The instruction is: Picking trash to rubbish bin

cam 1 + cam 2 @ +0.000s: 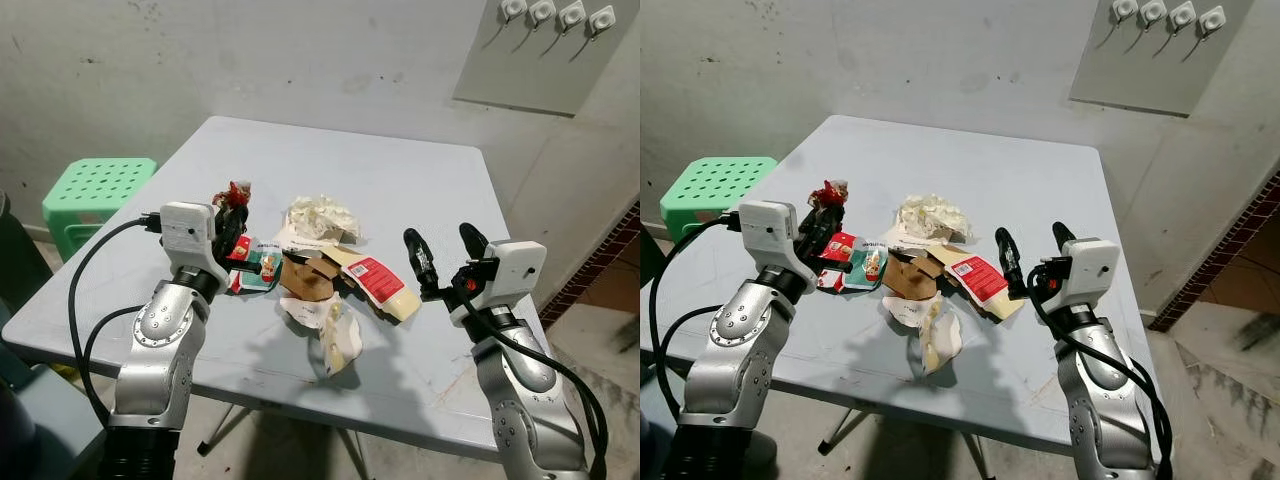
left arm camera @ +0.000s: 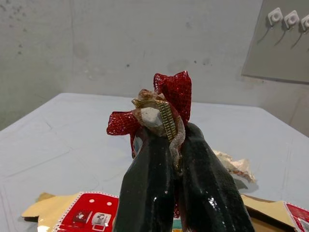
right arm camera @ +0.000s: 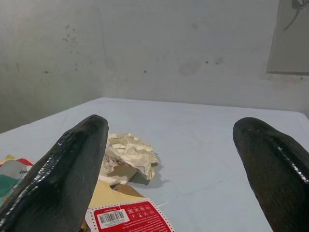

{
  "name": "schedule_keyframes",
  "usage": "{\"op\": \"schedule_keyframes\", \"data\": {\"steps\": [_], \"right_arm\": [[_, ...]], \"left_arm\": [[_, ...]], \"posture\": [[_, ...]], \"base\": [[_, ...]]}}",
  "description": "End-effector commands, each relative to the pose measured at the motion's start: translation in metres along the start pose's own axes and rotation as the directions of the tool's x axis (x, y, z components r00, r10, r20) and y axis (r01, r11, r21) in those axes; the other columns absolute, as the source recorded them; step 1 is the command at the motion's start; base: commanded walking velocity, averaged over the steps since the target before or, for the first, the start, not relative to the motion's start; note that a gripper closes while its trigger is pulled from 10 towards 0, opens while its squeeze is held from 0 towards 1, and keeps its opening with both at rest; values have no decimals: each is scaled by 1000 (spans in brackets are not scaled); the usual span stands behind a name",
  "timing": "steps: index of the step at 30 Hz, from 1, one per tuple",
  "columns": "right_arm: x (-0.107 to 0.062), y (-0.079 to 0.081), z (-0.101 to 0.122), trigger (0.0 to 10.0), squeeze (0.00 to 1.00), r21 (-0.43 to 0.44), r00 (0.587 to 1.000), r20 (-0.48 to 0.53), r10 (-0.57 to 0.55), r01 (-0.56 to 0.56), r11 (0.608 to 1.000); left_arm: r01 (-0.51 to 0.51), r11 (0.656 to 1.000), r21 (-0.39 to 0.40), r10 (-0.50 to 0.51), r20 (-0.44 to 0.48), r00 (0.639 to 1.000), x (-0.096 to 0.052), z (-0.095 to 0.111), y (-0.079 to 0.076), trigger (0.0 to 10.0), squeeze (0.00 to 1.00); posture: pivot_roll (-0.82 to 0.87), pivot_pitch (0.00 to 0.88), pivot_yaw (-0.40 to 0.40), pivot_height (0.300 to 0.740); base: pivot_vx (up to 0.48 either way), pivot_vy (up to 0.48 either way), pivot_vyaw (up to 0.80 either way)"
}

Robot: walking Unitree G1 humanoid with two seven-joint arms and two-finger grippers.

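Left claw [image 1: 232, 215] raised, pinching red mesh scrap [image 2: 171, 92]; right claw [image 1: 445, 245] wide apart, w/o load.

left arm: silver, raised, elbow bent | left gripper [image 2: 164, 145]: fingers pinched together on a red mesh scrap [image 2: 175, 92], lifted | right arm: silver, raised, forearm upright | right gripper [image 1: 444, 246]: fingers spread wide apart, holding nothing

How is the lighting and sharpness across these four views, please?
Left eye view: dim, even light, soft shadows under the pile of crumpled paper and packets on the grey table. Left wrist view: black fingers glossy, red mesh scrap sharp. Right wrist view: fingers near and soft-edged.
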State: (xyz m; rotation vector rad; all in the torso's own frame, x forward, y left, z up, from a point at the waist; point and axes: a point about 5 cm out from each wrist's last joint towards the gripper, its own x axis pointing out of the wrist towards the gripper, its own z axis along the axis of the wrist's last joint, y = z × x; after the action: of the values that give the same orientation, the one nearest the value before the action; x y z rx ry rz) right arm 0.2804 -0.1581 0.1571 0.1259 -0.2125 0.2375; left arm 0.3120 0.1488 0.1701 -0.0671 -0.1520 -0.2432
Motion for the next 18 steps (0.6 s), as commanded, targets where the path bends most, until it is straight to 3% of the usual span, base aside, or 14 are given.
{"op": "schedule_keyframes", "data": {"steps": [1,18], "right_arm": [[1,-4,2,10000,0,-13,1000,9,-30,30,999],[0,-6,-1,10000,0,-25,998,8,-66,66,997]], "left_arm": [[-19,1000,24,19,-2,1000,3,0,3,10000,0],[-11,1000,21,11,-1,1000,6,-3,0,10000,0]], "posture": [[-26,0,-34,740],[-33,0,-34,740]], "base": [[0,401,0],[0,469,0]]}}
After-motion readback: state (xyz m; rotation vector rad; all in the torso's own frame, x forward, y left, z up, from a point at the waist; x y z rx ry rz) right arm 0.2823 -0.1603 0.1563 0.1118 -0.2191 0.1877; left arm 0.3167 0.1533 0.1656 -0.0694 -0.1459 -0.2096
